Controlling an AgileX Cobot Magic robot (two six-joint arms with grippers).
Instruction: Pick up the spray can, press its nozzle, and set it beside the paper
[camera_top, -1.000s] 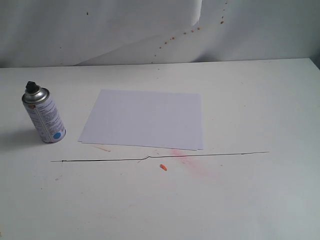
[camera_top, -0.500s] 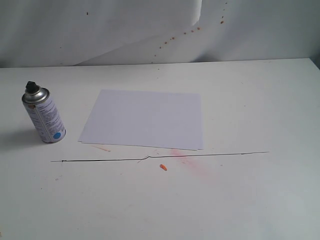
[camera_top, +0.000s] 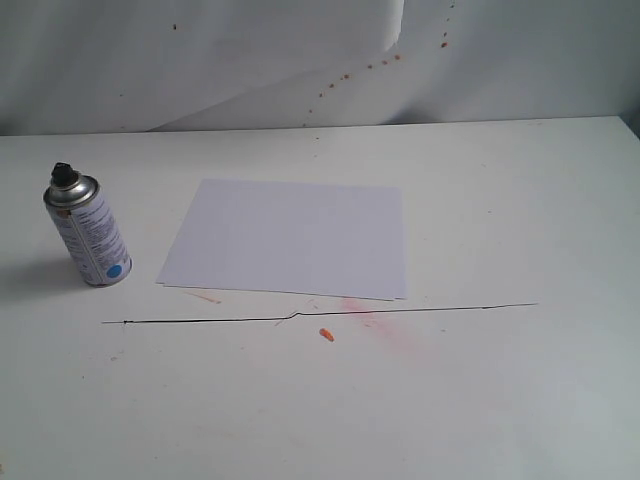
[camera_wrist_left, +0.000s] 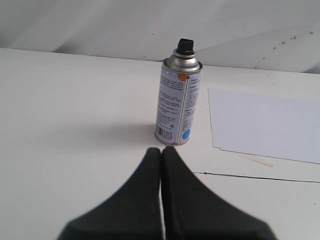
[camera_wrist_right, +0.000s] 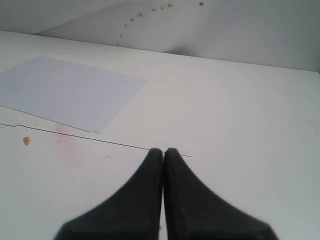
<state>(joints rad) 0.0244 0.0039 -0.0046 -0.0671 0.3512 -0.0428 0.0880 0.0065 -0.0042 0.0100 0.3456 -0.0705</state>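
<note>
The silver spray can (camera_top: 88, 232) stands upright at the table's left, its white label with blue text and a blue dot facing the front. Its black nozzle (camera_top: 65, 174) caps the dome. The white paper (camera_top: 290, 236) lies flat to the can's right, a small gap between them. Neither arm shows in the exterior view. In the left wrist view my left gripper (camera_wrist_left: 161, 150) is shut and empty, its tips well short of the spray can (camera_wrist_left: 176, 102), with the nozzle (camera_wrist_left: 184, 45) on top and the paper (camera_wrist_left: 265, 122) beside it. My right gripper (camera_wrist_right: 163, 151) is shut and empty, away from the paper (camera_wrist_right: 65, 90).
A thin black line (camera_top: 320, 313) runs across the table in front of the paper. A small orange scrap (camera_top: 326, 334) and a faint pink stain (camera_top: 385, 325) lie near it. A grey backdrop (camera_top: 250, 60) with orange specks stands behind the table.
</note>
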